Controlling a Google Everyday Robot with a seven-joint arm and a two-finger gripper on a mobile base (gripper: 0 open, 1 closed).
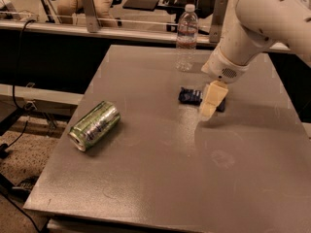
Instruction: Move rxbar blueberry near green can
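The rxbar blueberry [190, 96] is a small dark navy wrapper lying flat on the grey table [165, 178], right of middle toward the back. The green can [95, 125] lies on its side near the table's left edge, well apart from the bar. My gripper [210, 106] hangs from the white arm [257, 28] and points down just in front of the bar's middle, hiding part of it. It looks to be over or touching the bar.
A clear plastic water bottle [186, 38] stands upright at the back of the table, behind the bar. Beyond the table's back edge runs a counter with a rail and dark equipment. Cables and the floor lie to the left.
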